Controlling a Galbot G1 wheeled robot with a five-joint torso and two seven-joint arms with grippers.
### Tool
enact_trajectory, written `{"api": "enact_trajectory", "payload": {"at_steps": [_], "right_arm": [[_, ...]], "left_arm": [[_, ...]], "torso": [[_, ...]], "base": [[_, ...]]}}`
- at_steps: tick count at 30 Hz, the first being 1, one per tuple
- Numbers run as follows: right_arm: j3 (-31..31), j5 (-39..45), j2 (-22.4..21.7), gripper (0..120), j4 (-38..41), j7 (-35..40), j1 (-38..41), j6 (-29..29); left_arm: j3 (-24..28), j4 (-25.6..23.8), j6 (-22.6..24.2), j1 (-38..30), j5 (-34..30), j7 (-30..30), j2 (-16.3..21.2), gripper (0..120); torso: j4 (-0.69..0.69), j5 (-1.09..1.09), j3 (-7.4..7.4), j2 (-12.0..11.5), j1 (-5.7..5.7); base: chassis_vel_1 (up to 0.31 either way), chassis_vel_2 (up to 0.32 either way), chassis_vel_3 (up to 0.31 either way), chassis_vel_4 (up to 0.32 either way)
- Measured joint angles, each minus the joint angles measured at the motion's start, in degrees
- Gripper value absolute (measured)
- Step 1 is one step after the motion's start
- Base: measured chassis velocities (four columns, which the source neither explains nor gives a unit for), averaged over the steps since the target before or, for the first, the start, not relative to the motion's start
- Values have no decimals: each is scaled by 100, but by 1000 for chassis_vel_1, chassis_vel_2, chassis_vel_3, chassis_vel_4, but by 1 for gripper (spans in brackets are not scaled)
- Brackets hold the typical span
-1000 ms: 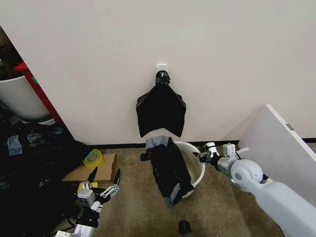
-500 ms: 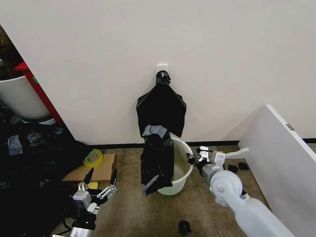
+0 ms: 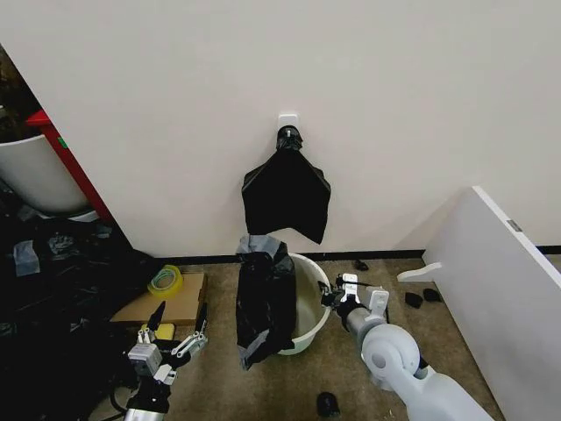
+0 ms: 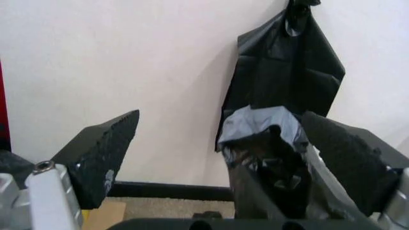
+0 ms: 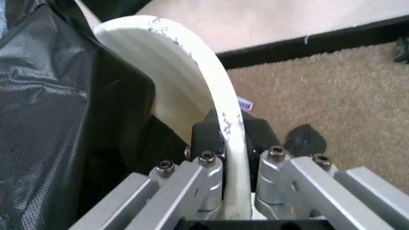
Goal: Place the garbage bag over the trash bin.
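The cream-white trash bin [image 3: 307, 303] stands on the carpet below the wall, tipped slightly. The glossy black garbage bag [image 3: 263, 298] hangs crumpled over the bin's left rim and down its outer side. My right gripper [image 3: 337, 294] is shut on the bin's right rim. In the right wrist view the white rim [image 5: 208, 81] passes between the right gripper's [image 5: 227, 139] fingers, with the bag [image 5: 51, 120] beside it. My left gripper [image 3: 178, 326] hangs open low at the left, apart from the bin. Its wrist view looks at the bag [image 4: 268, 158] between the dark pads [image 4: 102, 153].
A flat black fan-shaped bundle [image 3: 285, 197] hangs from a wall hook above the bin. A white panel [image 3: 500, 281] leans at the right. A cardboard box [image 3: 166, 305] with a tape roll and dark clutter lie at the left, below a large white tub [image 3: 35, 171]. Small black bits [image 3: 326, 403] dot the carpet.
The right gripper has moved left with the bin's rim, and the bin and the draped bag have shifted left with it. The left gripper has stayed at about the same height.
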Motion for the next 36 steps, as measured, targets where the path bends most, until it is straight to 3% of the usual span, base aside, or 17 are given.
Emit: {"api": "enact_trajectory", "payload": {"at_steps": [16,18,22,27,30,36], "right_arm": [[-175,-200,27,2,-440,-272,210,124],[-58,-305,-22,14,-334,-284,153,131],[57,-447,-113,22,-169,-271,80,131],[376,-988,-453,45,512,-112,-244,-138],[411,-1029,-508,54,707,27,-322,-275],[-186,-934,-371,79,1502,86,-262,-837]], "left_arm": [[42,22,-21,5,26,-1,-32,100],[95,55,-22,-19,36,-1,-48,100],[145,90,-23,-51,41,-1,-52,100],[212,128,-19,-144,36,-7,-45,100],[223,137,-12,-167,27,-9,-34,100],[274,152,41,-219,35,-29,-30,100]], "torso": [[0,1,0,0,0],[0,1,0,0,0],[0,1,0,0,0],[-1,-1,0,0,0],[-1,0,0,0,0],[-1,-2,0,0,0]], "base": [[0,0,0,0],[0,0,0,0],[0,0,0,0],[0,0,0,0],[0,0,0,0],[0,0,0,0]]}}
